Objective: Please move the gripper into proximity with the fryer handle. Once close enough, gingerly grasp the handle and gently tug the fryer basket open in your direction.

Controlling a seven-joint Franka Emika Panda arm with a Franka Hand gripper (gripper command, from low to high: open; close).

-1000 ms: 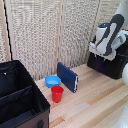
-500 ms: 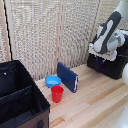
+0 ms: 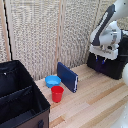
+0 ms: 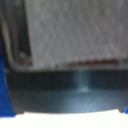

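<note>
In the exterior view my white gripper hangs from the bulky white arm at the far right, right at the front of the boxy black fryer basket. The fryer handle is a thin dark upright bar at the fingers; contact cannot be made out. In the blurred wrist view the fryer's black body fills the lower half, very close. One blue finger shows at the picture's edge, and the jaws are part open, most likely with the fryer handle between them.
A large black fabric bin stands at the exterior view's left. A red cup, a blue bowl and an upright dark-blue slab sit mid-table on the wooden top. A beige screen backs the scene.
The gripper has come closer to the fryer front. The cup, bowl, slab and bin have not moved.
</note>
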